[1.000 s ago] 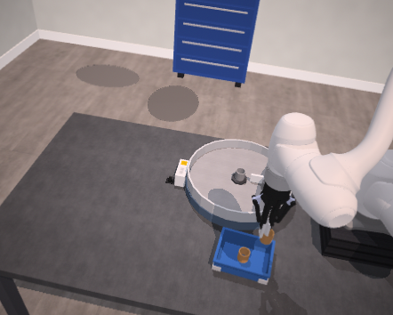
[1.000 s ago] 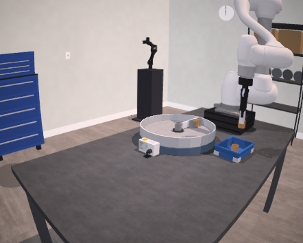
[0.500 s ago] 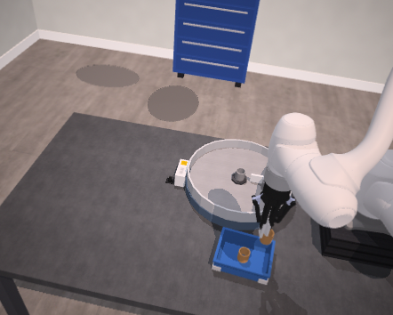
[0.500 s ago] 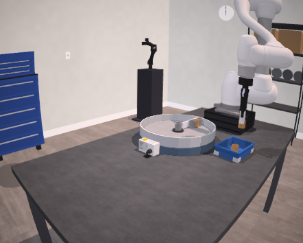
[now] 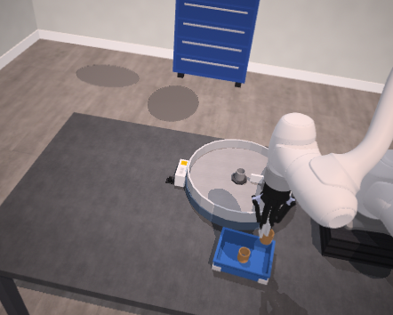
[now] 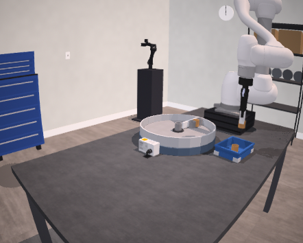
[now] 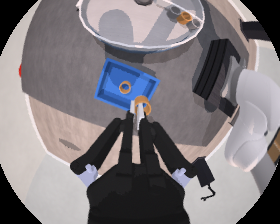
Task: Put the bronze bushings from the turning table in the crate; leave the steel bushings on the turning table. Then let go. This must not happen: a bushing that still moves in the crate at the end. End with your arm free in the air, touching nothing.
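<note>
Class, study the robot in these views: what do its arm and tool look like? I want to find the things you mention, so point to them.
The arm (image 5: 298, 156) (image 6: 264, 55) (image 7: 258, 107) is smooth and white with rounded joints and a grey wrist collar. The tool (image 5: 265, 230) (image 6: 242, 123) (image 7: 135, 106) is black, with slim linkages, pale lavender parts and light fingertips.

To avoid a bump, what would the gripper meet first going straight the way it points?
Probably the blue crate, near its rim, with the held bronze bushing touching first; depth is unclear.
</note>
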Action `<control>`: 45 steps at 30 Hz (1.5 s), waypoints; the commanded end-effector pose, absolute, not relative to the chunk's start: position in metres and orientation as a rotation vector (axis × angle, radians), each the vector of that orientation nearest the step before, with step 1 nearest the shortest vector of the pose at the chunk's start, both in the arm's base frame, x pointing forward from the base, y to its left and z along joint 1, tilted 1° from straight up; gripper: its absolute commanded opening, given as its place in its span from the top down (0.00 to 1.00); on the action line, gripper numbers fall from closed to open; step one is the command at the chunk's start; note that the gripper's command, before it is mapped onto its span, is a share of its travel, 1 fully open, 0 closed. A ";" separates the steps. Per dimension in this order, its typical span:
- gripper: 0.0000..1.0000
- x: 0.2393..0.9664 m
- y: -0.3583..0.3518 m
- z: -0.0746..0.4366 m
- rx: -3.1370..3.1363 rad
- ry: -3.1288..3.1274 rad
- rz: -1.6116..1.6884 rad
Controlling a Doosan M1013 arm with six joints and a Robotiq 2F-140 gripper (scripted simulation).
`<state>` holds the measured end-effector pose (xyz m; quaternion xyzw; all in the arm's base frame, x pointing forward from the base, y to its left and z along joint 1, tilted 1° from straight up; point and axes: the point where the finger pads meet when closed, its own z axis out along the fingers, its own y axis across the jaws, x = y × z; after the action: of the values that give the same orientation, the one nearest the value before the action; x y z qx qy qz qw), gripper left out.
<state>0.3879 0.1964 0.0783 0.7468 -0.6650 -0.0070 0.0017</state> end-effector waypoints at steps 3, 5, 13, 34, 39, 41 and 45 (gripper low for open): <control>1.00 0.391 0.199 0.078 2.346 -2.090 -0.018; 1.00 0.392 0.200 0.078 2.346 -2.090 -0.018; 1.00 0.395 0.202 0.078 2.346 -2.090 -0.018; 1.00 0.395 0.202 0.078 2.346 -2.090 -0.018; 1.00 0.395 0.202 0.078 2.346 -2.090 -0.018; 1.00 0.395 0.202 0.078 2.346 -2.090 -0.018; 1.00 0.395 0.202 0.078 2.346 -2.090 -0.018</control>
<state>0.3914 0.2000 0.0783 0.7468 -0.6650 -0.0069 0.0015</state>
